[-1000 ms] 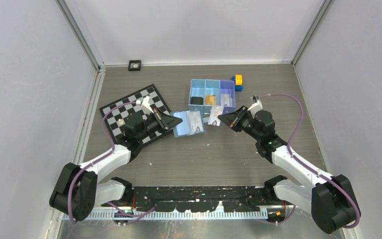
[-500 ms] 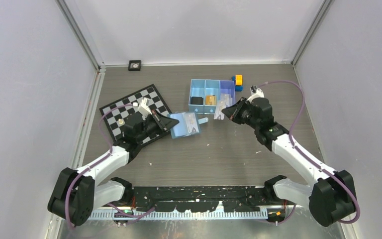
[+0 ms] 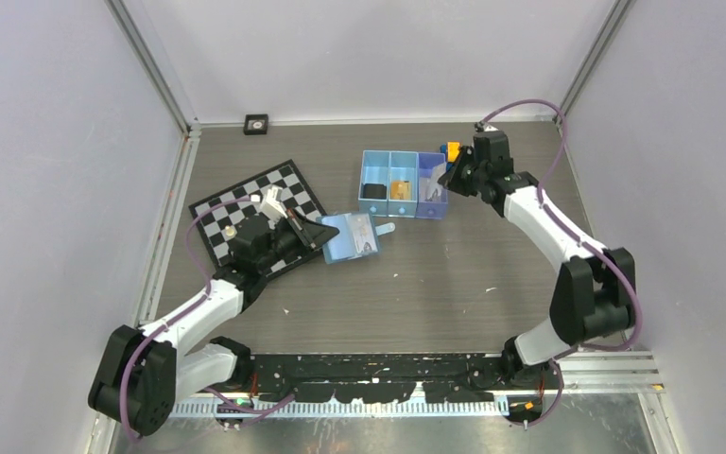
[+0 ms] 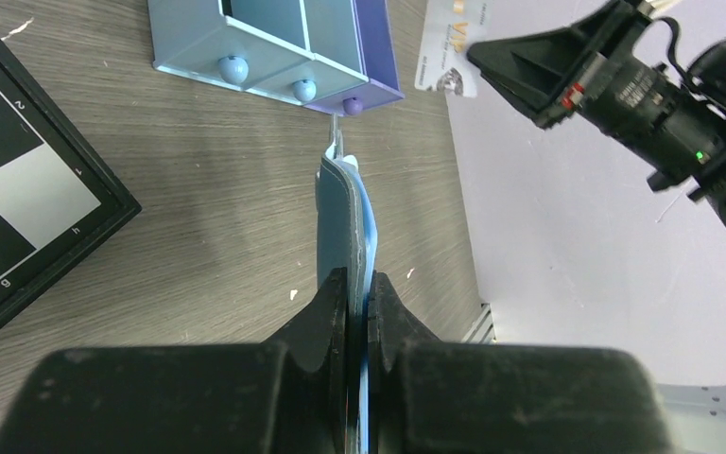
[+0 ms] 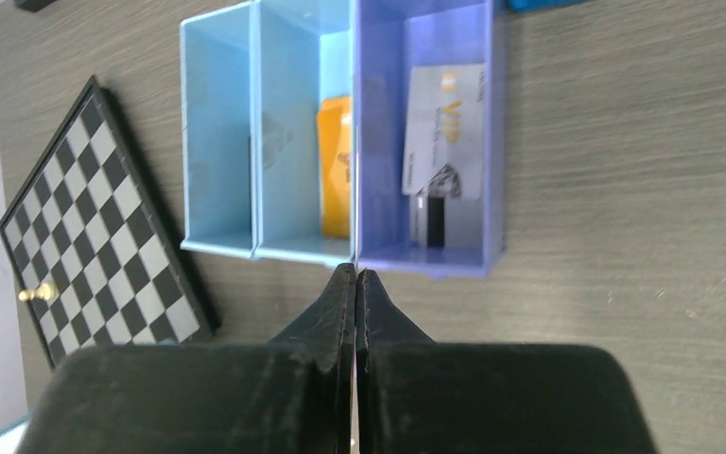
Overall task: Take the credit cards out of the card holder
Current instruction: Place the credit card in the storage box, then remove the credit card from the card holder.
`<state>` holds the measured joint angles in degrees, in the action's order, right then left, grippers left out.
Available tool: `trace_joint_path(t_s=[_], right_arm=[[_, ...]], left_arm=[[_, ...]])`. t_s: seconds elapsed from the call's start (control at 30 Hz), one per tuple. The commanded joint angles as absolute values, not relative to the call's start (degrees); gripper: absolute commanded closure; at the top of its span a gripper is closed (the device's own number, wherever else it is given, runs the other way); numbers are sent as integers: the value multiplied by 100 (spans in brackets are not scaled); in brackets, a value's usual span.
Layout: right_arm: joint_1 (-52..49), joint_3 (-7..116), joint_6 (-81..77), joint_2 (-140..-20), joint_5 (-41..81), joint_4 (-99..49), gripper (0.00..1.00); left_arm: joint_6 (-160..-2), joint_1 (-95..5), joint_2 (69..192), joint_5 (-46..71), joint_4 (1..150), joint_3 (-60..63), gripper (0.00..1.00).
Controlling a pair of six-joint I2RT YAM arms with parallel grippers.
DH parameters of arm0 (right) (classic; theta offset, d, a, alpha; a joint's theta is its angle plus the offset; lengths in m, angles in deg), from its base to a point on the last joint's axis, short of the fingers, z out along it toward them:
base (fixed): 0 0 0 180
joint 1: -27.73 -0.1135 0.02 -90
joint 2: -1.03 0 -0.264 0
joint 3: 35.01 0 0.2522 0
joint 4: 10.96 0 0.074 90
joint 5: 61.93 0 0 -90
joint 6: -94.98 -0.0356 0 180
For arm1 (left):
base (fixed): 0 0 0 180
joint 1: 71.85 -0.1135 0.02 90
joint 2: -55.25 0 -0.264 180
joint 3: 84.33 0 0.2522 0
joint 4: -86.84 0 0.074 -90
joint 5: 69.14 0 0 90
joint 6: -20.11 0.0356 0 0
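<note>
**Left gripper** (image 4: 359, 284): fingers pinched almost together on the near edge of the card holder (image 4: 345, 218).
- Holder blue, seen edge-on from the wrist, with a lighter blue leaf on one side.
- In the top view, out on the table (image 3: 416, 284) just right of the fingers, between the chessboard (image 3: 274, 184) and the tray (image 5: 274, 251).

**Right gripper** (image 5: 354, 274): fingers pressed flat together, a whitish card held between them.
- Poised above the right side of the purple compartment.

**Whitish card** (image 5: 444, 128): marked "VIP".
- Framed inside the purple end compartment, apart from the right fingertips in the wrist view.
- Lying in the compartment.
- Not the one at the right gripper's tip in the left wrist view.

**Orange-tan card** (image 5: 337, 175): in the middle compartment.

**Yellow-and-blue blocks** (image 3: 452, 151): just beside the tray's purple end, near the right gripper.
</note>
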<state>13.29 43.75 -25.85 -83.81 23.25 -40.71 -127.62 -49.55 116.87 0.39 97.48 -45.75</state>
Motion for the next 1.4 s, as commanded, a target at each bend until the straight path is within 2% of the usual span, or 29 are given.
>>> trace_joint_path(t_s=[0.0, 0.3, 0.6, 0.67, 0.73, 0.9, 1.37], right_arm=[[1612, 4928, -2438, -8993, 1808, -4224, 100], [1614, 5231, -2446, -9937, 1925, -3536, 100], [1614, 5334, -2614, -10400, 1128, -3168, 97], [1617, 5310, -2676, -10372, 1112, -3152, 92], [1613, 5229, -2729, -10279, 1245, -3159, 80], [1613, 4677, -2951, -9637, 1049, -2576, 61], [1581, 3790, -3439, -7993, 1274, -2311, 44]], left_arm=[[-12640, -4988, 11619, 75, 9875, -4447, 100], [-12614, -4988, 11694, 57, 9874, -4423, 100], [-12644, -4992, 11822, -20, 9900, -4386, 100], [-12641, -4988, 11810, -32, 9900, -4386, 100], [-12634, -4988, 11793, -3, 9884, -4392, 100], [-12616, -4988, 11791, 23, 9853, -4392, 100], [-12480, -4988, 11815, -92, 9744, -4303, 100]])
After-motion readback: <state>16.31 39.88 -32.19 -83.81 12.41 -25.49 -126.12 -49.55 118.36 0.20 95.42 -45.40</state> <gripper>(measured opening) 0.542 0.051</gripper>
